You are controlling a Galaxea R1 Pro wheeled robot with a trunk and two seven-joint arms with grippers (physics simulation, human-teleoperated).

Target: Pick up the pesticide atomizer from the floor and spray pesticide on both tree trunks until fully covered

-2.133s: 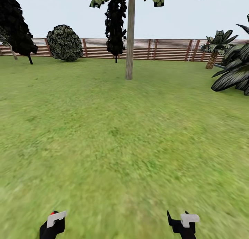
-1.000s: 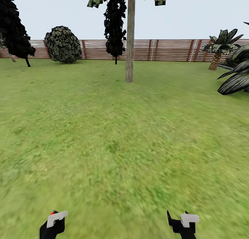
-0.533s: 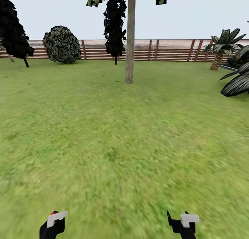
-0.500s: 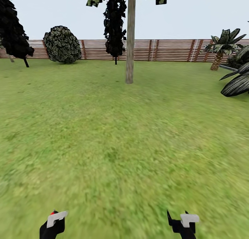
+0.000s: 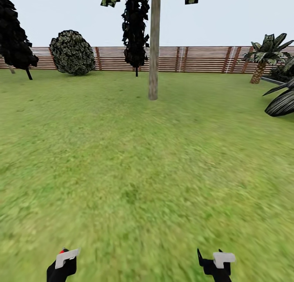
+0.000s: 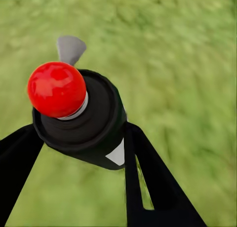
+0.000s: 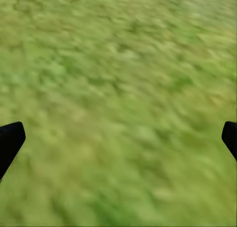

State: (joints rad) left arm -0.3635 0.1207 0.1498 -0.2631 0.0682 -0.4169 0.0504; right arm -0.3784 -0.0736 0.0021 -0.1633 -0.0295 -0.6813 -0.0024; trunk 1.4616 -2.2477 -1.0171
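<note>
Around us spreads the lawn (image 5: 134, 167), blurry green and wide, closed at the far side by a brown slatted fence (image 5: 196, 59). Our landmark is the trunk (image 5: 153, 45), a straight grey-brown post standing in front of the fence, its foliage cut off by the top of the head view. Left of the trunk, near the fence, sits a round bush (image 5: 72, 52); right of it, a short palm (image 5: 263, 55). Well on the near side of the trunk, low over the grass, our left end effector (image 6: 79, 153) is clamped on the atomizer (image 6: 84, 121), red tip up. Our right end effector (image 7: 118, 138) has its fingers spread wide apart, holding nothing.
</note>
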